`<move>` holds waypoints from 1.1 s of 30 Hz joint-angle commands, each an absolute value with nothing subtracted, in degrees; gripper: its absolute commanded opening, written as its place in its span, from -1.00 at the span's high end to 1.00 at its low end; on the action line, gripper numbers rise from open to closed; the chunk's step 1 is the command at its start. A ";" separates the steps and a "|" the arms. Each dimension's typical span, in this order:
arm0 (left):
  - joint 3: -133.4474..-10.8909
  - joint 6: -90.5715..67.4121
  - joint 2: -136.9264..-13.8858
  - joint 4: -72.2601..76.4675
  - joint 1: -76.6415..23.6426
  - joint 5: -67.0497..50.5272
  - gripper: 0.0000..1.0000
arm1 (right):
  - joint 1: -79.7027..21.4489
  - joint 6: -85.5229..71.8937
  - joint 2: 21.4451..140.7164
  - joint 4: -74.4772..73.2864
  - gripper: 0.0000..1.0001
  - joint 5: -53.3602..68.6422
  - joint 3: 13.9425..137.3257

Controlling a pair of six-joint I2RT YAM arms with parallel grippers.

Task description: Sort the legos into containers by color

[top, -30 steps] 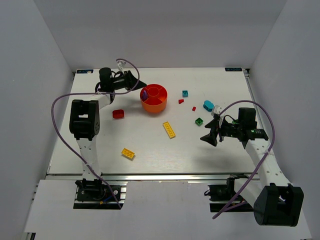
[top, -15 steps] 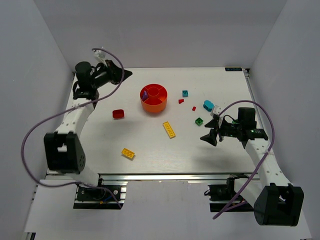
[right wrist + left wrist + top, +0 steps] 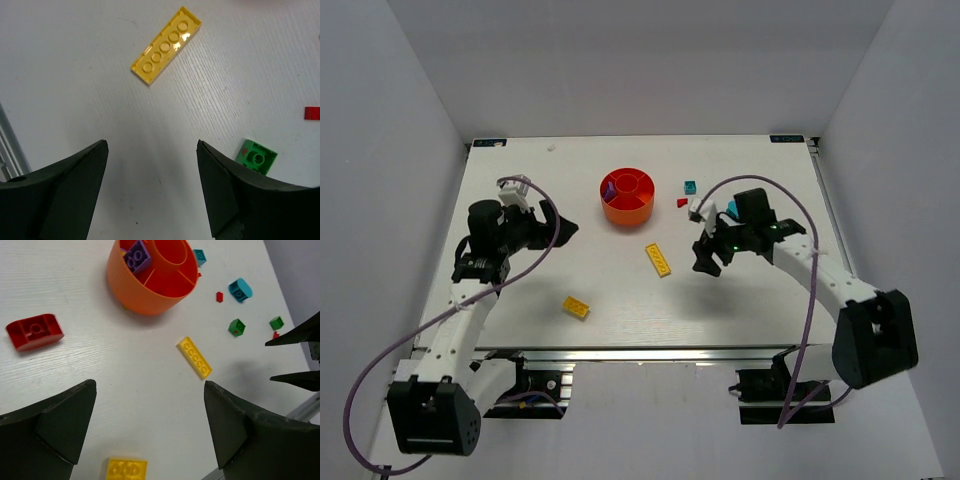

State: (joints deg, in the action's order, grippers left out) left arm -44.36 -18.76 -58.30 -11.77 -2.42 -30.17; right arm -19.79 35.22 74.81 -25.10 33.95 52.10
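Observation:
The orange-red divided bowl (image 3: 627, 197) stands at the back centre, and a purple brick (image 3: 137, 256) lies in one wedge. A long yellow plate (image 3: 660, 260) and a yellow brick (image 3: 577, 307) lie in front of it. My left gripper (image 3: 561, 228) is open and empty, left of the bowl, above where the red brick (image 3: 35, 331) lies. My right gripper (image 3: 706, 258) is open and empty, just right of the yellow plate (image 3: 166, 45). A green brick (image 3: 257, 156) lies beside its right finger. Cyan pieces (image 3: 240, 289) and small red pieces (image 3: 219, 296) lie right of the bowl.
A small cyan piece (image 3: 690, 187) and a red piece (image 3: 682, 202) lie between the bowl and the right arm. A second green piece (image 3: 276, 322) lies further right. The table's front rail (image 3: 620, 352) runs along the near edge. Grey walls enclose the table.
My left arm has swung from the back left corner down to the left-middle of the table, hiding the red brick from above. My right arm has moved left, close to the long yellow plate.

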 commanded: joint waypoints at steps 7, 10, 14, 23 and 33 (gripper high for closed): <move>-38.24 -16.44 -45.97 -14.94 -2.90 -14.96 -0.96 | -32.69 20.14 88.76 -16.62 -0.75 12.84 61.34; -38.32 -16.52 -45.70 -15.29 -2.38 -14.50 -0.96 | -34.27 17.05 90.87 -11.54 -0.79 12.13 61.52; -38.93 -16.26 -45.44 -16.44 -2.37 -11.96 -0.96 | -35.68 5.47 94.82 -7.65 -0.79 9.15 63.19; -38.06 -16.17 -41.75 -15.73 -2.37 -11.16 -0.96 | -40.51 -2.55 101.24 -1.76 -0.79 0.26 63.72; -37.97 -16.17 -42.10 -15.73 -2.37 -11.34 -0.96 | -40.96 -4.65 107.66 -3.96 -0.72 -5.10 68.11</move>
